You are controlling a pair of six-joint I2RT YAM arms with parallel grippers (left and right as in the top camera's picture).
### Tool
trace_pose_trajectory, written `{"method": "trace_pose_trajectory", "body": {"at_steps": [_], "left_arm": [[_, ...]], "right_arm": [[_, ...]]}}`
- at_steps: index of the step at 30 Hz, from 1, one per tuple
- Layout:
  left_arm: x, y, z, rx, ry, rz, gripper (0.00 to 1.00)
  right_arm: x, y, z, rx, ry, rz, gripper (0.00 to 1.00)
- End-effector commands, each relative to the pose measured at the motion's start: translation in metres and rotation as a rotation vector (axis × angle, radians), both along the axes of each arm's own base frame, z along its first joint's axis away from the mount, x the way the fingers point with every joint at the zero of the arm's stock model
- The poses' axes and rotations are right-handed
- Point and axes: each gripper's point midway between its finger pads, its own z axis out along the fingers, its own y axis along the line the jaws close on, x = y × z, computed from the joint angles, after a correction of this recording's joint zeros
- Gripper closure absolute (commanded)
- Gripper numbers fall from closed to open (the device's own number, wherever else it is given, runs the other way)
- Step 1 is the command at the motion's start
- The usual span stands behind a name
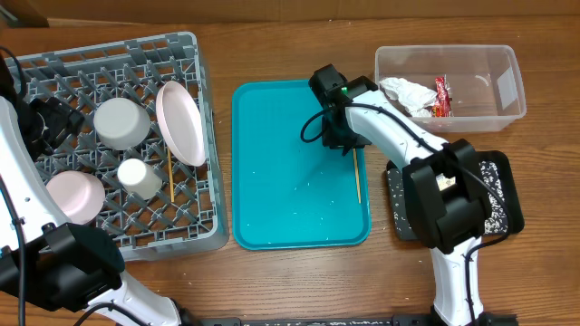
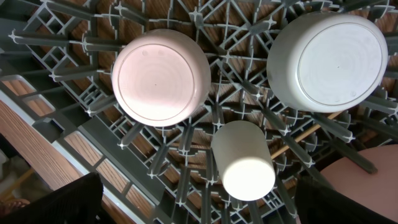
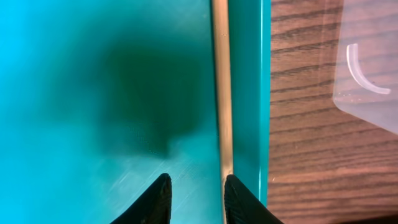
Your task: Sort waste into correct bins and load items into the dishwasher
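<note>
The grey dishwasher rack (image 1: 195,63) holds a grey-white bowl (image 1: 120,122), a pink plate (image 1: 179,122) on edge, a white cup (image 1: 138,177), a pink bowl (image 1: 74,195) and one chopstick (image 1: 171,177). My left gripper (image 2: 199,211) hangs open above the rack floor, near the cup (image 2: 244,162) and the pink bowl (image 2: 160,78). A second chopstick (image 3: 221,87) lies along the teal tray's right wall (image 3: 249,93). My right gripper (image 3: 198,196) is low over the tray, narrowly open, its right fingertip right beside that chopstick.
The clear tub (image 1: 503,113) at back right holds the white napkin (image 1: 408,92) and the red wrapper (image 1: 441,95). The black tray (image 1: 500,195) with pale crumbs lies partly under my right arm. Bare wood borders the teal tray (image 1: 281,181).
</note>
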Motion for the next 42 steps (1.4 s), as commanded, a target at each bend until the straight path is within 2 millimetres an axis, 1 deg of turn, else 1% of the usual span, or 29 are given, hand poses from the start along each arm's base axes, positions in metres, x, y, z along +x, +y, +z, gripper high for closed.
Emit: {"method": "trace_pose_trajectory", "body": {"at_steps": [1, 7, 10, 12, 17, 21, 24, 26, 27, 30, 31, 32, 34, 37, 40, 42], "left_arm": [[0.002, 0.0, 0.007, 0.011, -0.023, 0.012, 0.0], [0.002, 0.0, 0.007, 0.011, -0.023, 0.012, 0.0], [0.002, 0.0, 0.007, 0.011, -0.023, 0.012, 0.0], [0.002, 0.0, 0.007, 0.011, -0.023, 0.012, 0.0], [0.002, 0.0, 0.007, 0.011, -0.023, 0.012, 0.0], [0.002, 0.0, 0.007, 0.011, -0.023, 0.012, 0.0], [0.002, 0.0, 0.007, 0.011, -0.023, 0.012, 0.0], [0.002, 0.0, 0.007, 0.011, -0.023, 0.012, 0.0], [0.002, 0.0, 0.007, 0.011, -0.023, 0.012, 0.0], [0.002, 0.0, 0.007, 0.011, -0.023, 0.012, 0.0], [0.002, 0.0, 0.007, 0.011, -0.023, 0.012, 0.0], [0.002, 0.0, 0.007, 0.011, -0.023, 0.012, 0.0], [0.002, 0.0, 0.007, 0.011, -0.023, 0.012, 0.0], [0.002, 0.0, 0.007, 0.011, -0.023, 0.012, 0.0], [0.002, 0.0, 0.007, 0.011, -0.023, 0.012, 0.0], [0.002, 0.0, 0.007, 0.011, -0.023, 0.012, 0.0]], "right_arm": [[0.003, -0.011, -0.01, -0.023, 0.015, -0.001, 0.7], [0.005, -0.016, -0.011, -0.011, 0.023, -0.004, 0.7], [0.004, -0.004, -0.013, 0.074, 0.054, 0.047, 0.7], [0.004, 0.0, -0.013, 0.103, 0.059, 0.051, 0.7], [0.002, -0.001, -0.016, 0.099, 0.066, 0.051, 0.7], [-0.001, -0.002, -0.022, 0.095, 0.074, 0.05, 0.7], [-0.007, -0.005, -0.031, 0.09, 0.088, 0.049, 0.7], [-0.012, -0.007, -0.037, 0.086, 0.098, 0.048, 0.74], [-0.016, -0.009, -0.04, 0.082, 0.109, 0.046, 0.78], [-0.018, -0.007, -0.041, 0.096, 0.117, 0.021, 0.9], [-0.018, -0.002, -0.039, 0.117, 0.119, 0.02, 0.94], [-0.017, 0.001, -0.038, 0.138, 0.12, 0.012, 0.96], [-0.016, 0.007, -0.034, 0.168, 0.12, 0.01, 0.96], [-0.01, 0.018, -0.021, 0.215, 0.117, 0.015, 0.96], [0.001, 0.025, 0.006, 0.245, 0.089, -0.008, 0.96], [0.008, 0.034, 0.031, 0.292, 0.063, 0.002, 0.96]]}}
